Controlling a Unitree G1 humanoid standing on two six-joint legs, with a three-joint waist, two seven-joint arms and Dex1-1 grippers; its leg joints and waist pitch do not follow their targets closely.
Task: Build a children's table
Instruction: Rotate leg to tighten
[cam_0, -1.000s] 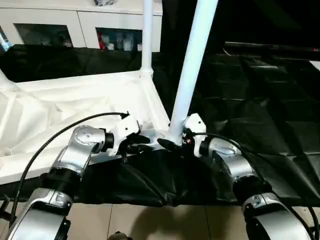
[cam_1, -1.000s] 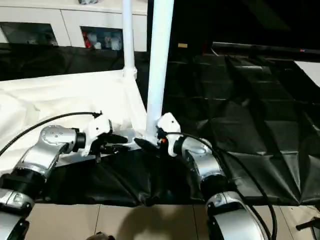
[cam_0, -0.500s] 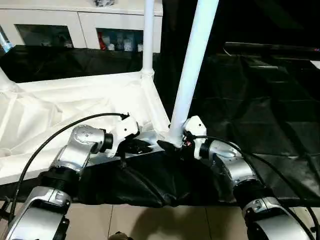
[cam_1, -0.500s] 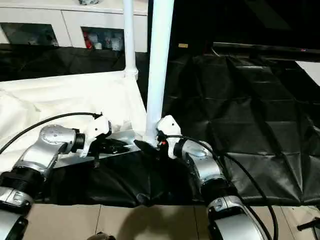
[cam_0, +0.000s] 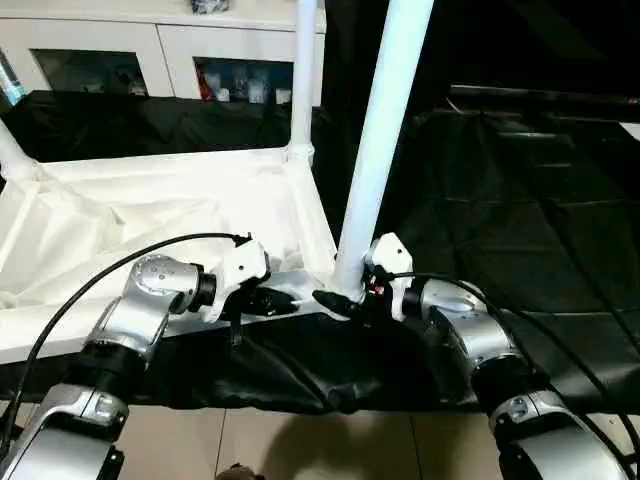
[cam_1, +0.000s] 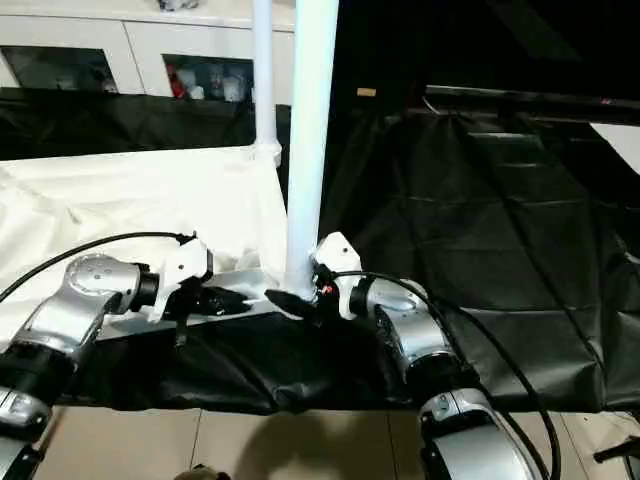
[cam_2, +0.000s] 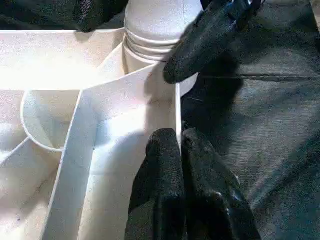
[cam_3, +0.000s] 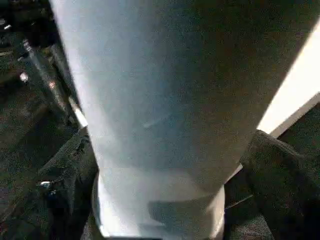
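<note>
I see the children's table (cam_0: 180, 200) lying upside down, all-white, its rimmed top on black sheeting (cam_0: 520, 200). My left gripper (cam_2: 180, 145) is pinched together on the top's thin rim. Just beyond it, the near leg (cam_0: 385, 130) stands upright in its corner socket, my right gripper (cam_0: 345, 300) clamped around its base.

Silver forearms (cam_0: 140, 320), black cables (cam_0: 120, 262)

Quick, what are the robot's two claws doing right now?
Left gripper: shut on the table top's rim.
Right gripper: shut on the near leg, at its base.
</note>
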